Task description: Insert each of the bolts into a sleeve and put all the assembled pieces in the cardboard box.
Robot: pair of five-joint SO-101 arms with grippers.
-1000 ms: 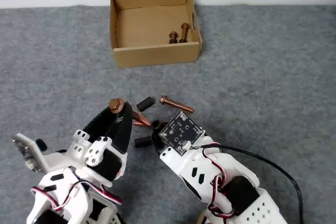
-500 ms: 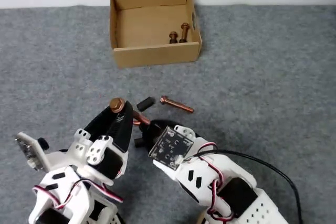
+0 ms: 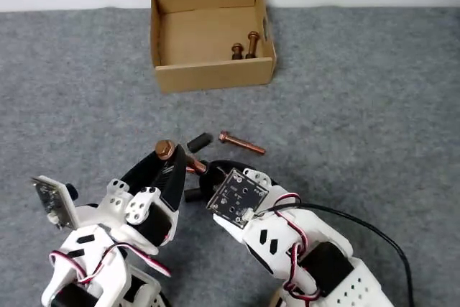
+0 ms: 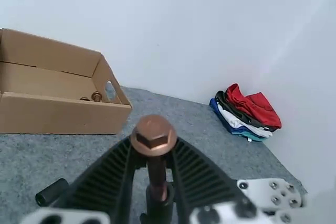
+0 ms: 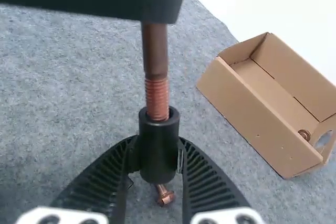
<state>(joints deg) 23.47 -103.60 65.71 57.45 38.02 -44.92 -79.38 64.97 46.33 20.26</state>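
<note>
Left fingers (image 4: 113, 174) clamped on a bolt (image 4: 153, 136) just under its hex head; right fingers (image 5: 100, 182) pinching a black sleeve (image 5: 157, 140). Both held above the counter (image 3: 374, 106), towards the middle of its near edge.

Within the last second: right arm swung in towards the left one, left arm nudged over to meet it, sleeve brought up to the bolt's tip. Now thread end just inside the sleeve mouth, most of the thread bare. Insertion seemingly begun, not yet seated.

Bolt's long axis diagonal across the counter, head towards the far left corner, tip towards the near right, sleeve in line with it.

Loose bolt (image 3: 242, 143) and loose sleeve (image 3: 199, 141) lying just beyond. Box (image 3: 212, 75) at the far edge, two pieces (image 3: 244, 48) inside against its right wall.
</note>
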